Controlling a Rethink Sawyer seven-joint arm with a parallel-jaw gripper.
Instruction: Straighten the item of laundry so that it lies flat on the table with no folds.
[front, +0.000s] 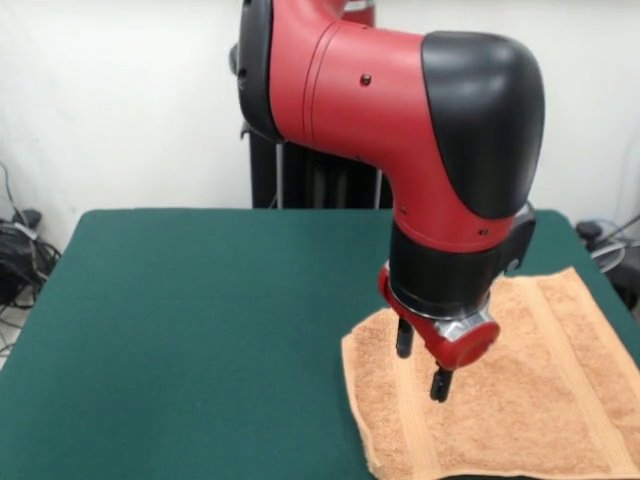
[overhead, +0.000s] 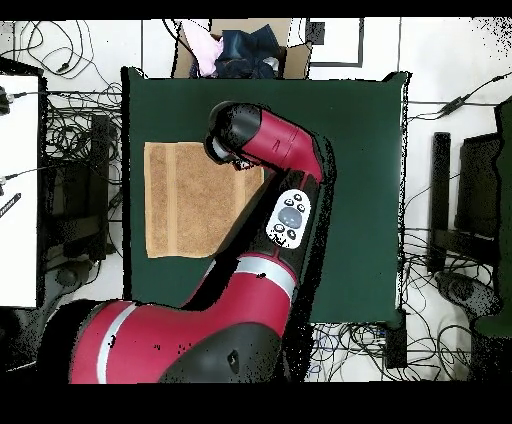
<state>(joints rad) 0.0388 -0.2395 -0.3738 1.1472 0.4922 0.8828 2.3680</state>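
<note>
We see the gripper (front: 422, 363) (fingers apart) above the towel (front: 520, 390) lower right; overhead, the arm (overhead: 270, 150) hides it.

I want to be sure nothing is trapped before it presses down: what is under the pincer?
Only the towel shows under the pincer, lying on the green table. From overhead the arm covers the towel's inner edge, so that part cannot be checked.

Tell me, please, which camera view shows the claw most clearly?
The front view: the claw hangs over the towel, both fingers apart and unobstructed. In the overhead view the arm's own wrist hides it entirely.
</note>
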